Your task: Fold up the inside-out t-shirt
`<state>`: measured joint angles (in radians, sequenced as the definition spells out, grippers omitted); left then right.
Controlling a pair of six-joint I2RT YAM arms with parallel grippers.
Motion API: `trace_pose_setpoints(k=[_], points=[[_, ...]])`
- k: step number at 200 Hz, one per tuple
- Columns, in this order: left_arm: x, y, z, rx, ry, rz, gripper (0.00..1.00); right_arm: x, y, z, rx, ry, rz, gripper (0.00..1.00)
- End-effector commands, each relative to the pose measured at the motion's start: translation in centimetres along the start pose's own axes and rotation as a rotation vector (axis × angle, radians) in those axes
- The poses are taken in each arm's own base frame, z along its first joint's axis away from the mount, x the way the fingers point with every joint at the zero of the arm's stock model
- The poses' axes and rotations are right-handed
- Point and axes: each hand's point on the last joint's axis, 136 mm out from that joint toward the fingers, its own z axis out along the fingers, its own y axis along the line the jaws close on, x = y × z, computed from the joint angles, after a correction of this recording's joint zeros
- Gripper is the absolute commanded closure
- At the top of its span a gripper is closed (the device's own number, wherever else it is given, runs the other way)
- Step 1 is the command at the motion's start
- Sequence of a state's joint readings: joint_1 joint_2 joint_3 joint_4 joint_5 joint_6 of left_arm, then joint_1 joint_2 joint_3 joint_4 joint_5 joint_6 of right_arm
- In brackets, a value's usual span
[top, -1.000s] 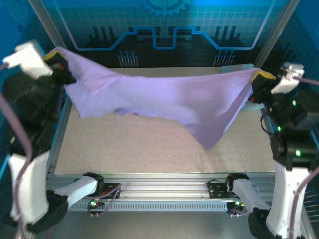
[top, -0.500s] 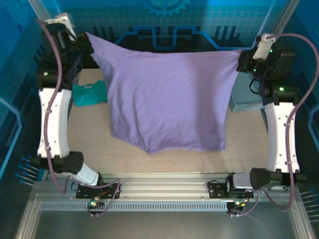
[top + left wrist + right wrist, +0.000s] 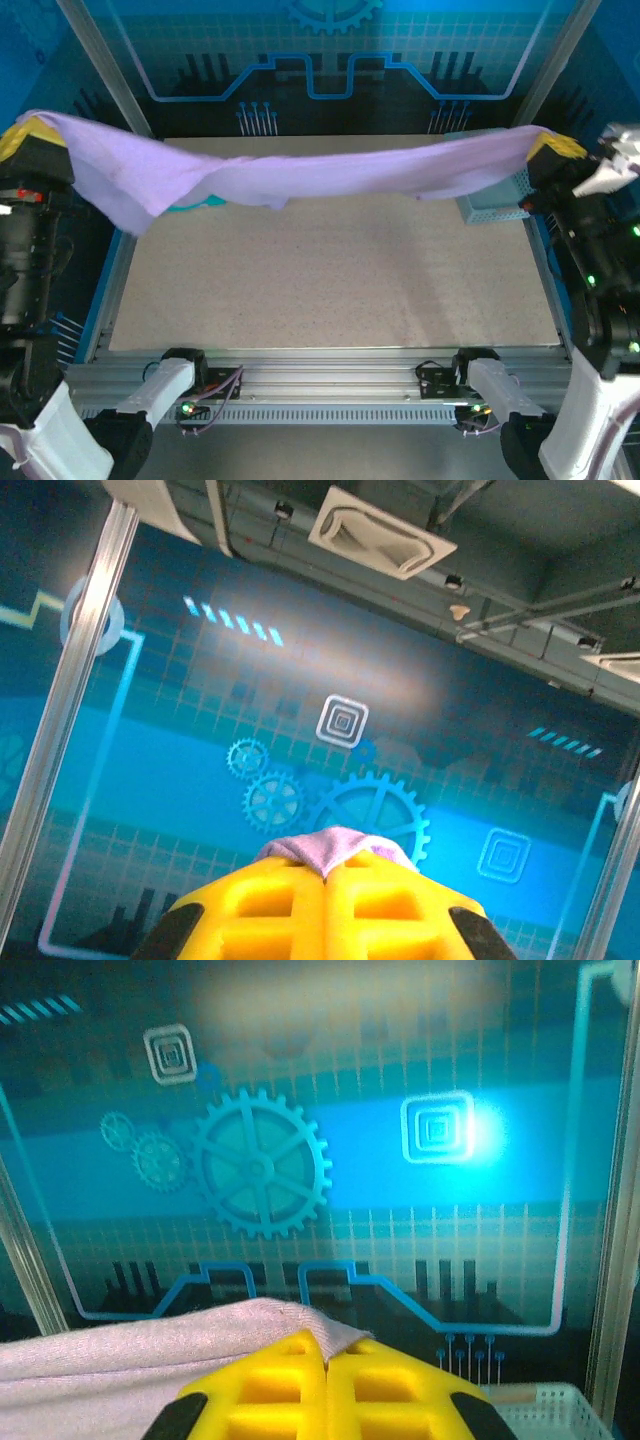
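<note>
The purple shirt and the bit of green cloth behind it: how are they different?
The purple shirt is held in the air, stretched between the left end effector and the right end effector; the green cloth lies down on the table. The purple shirt spans the table's width; of the green cloth just a small patch peeks from under its sag. Both look like soft fabric.

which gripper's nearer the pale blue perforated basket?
Right. The right gripper hangs just right of the pale blue perforated plastic basket; the left gripper is across the table, past its left edge.
</note>
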<state>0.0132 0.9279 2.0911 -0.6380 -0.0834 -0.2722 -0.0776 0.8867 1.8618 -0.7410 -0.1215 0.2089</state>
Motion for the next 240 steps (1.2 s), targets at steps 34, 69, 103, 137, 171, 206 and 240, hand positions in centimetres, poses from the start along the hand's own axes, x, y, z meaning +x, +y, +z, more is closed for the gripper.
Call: trace_pose_setpoints(k=[34, 69, 103, 137, 171, 206, 240], points=[[1.2, 1.3, 5.9, -0.063, 0.049, 0.053, 1.00, -1.3, -0.2, 0.7, 0.017, 0.004, -0.025, 1.00], [8.5, 5.0, 15.4, -0.156, 0.203, 0.095, 1.00, 1.7, -2.1, 7.6, 0.027, 0.102, -0.010, 1.00], [18.4, 9.4, 24.2, -0.210, 0.349, 0.101, 1.00, 7.3, -4.5, 16.8, 0.068, 0.241, -0.043, 1.00], [32.0, 14.6, 30.9, -0.255, 0.531, 0.096, 1.00, 16.9, -6.7, 27.1, 0.099, 0.428, -0.067, 1.00], [45.5, 18.6, 34.7, -0.249, 0.645, 0.046, 0.97, 29.1, -9.1, 36.1, 0.139, 0.601, -0.075, 1.00], [54.6, 19.5, 36.5, -0.208, 0.671, 0.028, 0.68, 40.2, -11.4, 42.2, 0.171, 0.714, -0.021, 0.84], [54.7, 18.5, 34.6, -0.237, 0.742, -0.033, 0.48, 43.6, -10.7, 40.8, 0.151, 0.844, -0.014, 0.70]])
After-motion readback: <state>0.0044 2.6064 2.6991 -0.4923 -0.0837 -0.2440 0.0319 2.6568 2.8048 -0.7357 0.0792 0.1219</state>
